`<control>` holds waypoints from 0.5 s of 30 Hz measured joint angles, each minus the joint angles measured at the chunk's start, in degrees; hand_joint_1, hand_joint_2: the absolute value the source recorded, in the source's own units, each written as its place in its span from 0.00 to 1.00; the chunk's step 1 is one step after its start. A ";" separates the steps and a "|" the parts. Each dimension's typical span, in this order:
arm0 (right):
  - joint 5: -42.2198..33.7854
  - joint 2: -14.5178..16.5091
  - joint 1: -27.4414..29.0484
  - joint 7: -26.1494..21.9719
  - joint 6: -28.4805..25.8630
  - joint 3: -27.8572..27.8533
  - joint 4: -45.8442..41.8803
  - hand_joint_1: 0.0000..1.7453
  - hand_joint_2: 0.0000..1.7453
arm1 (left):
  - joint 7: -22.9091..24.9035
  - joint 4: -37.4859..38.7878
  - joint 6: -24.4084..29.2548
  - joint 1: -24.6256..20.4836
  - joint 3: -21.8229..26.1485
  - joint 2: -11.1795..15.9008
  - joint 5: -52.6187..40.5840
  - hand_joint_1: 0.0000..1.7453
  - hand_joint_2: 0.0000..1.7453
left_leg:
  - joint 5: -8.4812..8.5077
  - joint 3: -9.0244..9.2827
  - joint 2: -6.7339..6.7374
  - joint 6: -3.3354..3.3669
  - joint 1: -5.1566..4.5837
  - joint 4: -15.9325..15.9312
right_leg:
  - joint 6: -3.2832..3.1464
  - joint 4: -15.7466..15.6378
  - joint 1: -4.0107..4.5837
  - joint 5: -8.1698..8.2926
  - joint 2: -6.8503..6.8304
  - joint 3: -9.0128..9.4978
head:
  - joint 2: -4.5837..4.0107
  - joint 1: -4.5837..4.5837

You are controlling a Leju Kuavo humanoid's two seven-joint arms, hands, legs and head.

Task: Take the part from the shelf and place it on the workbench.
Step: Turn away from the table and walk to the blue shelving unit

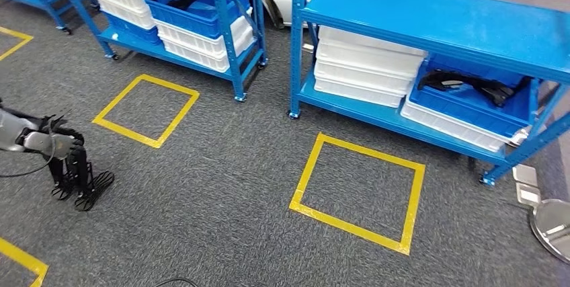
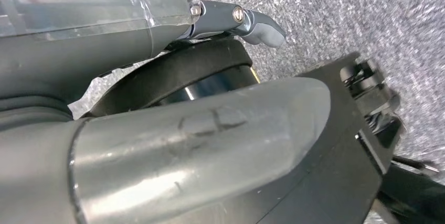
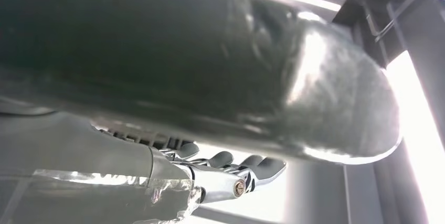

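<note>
Here, the left hand [image 1: 59, 144] hangs empty over the grey carpet [image 1: 222, 179], beside a yellow taped square [image 1: 146, 109]. The right hand [image 3: 220, 177] holds nothing, fingers [image 3: 262, 167] extended and apart. Beyond stand blue shelves [image 1: 430, 21] carrying white bins [image 1: 363, 65] and blue bins [image 1: 470, 102].

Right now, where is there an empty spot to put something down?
The flat blue top of the right-hand shelf is bare. Below it the white tubs and the blue bin of black parts crowd the space. The grey carpet inside the yellow tape square is also free. The left hand holds nothing.
</note>
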 joint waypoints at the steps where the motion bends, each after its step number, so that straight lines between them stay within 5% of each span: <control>1: 0.01 0.00 0.01 -0.09 0.01 0.01 0.02 0.00 0.00 | 0.05 0.00 0.00 0.08 0.00 0.01 0.01 0.00 0.00 | -0.05 -0.05 0.71 -0.02 -0.02 0.02 | 0.35 3.19 -0.21 -1.24 -0.41 -1.53 | 0.00 -0.01; 3: 0.50 0.01 0.04 -0.46 0.01 0.01 0.06 0.00 0.00 | 0.19 -0.01 0.01 0.16 0.00 0.01 0.03 0.00 0.00 | -0.22 -0.05 1.78 -0.22 0.02 0.10 | 0.91 4.54 -0.72 -0.77 -0.79 -1.99 | 0.00 -0.02; 6: 2.16 0.02 0.04 -0.58 0.01 0.01 0.13 0.00 0.00 | 0.20 -0.02 0.10 0.05 0.00 0.03 0.02 0.00 0.00 | -0.86 0.01 2.63 -1.15 0.12 0.83 | 1.47 -5.62 -1.25 3.88 -1.74 3.72 | 0.00 0.01; 8: 2.99 0.02 0.07 -0.32 0.01 0.03 0.22 0.00 0.00 | 0.18 -0.02 0.23 -0.01 0.00 0.06 -0.01 0.00 0.00 | -1.33 -0.10 2.76 -1.85 -0.02 1.49 | 0.78 -9.49 -1.13 4.66 -2.03 5.79 | 0.00 -0.10; 12: 3.34 0.04 0.03 -0.22 0.01 0.05 0.35 0.00 0.00 | 0.21 -0.03 0.30 -0.09 0.00 0.07 -0.03 0.00 0.00 | -2.40 -0.29 2.21 -2.93 0.35 2.75 | -1.06 -9.61 -0.73 4.56 -1.59 5.76 | 0.00 -0.36; 15: 3.33 0.06 -0.01 -0.22 0.01 0.05 0.35 0.00 0.00 | 0.14 -0.04 0.38 -0.12 0.00 0.07 0.01 0.00 0.00 | -7.51 -4.42 0.69 -3.39 0.52 12.06 | -1.90 -9.72 -0.49 4.58 -1.45 5.75 | 0.00 -0.50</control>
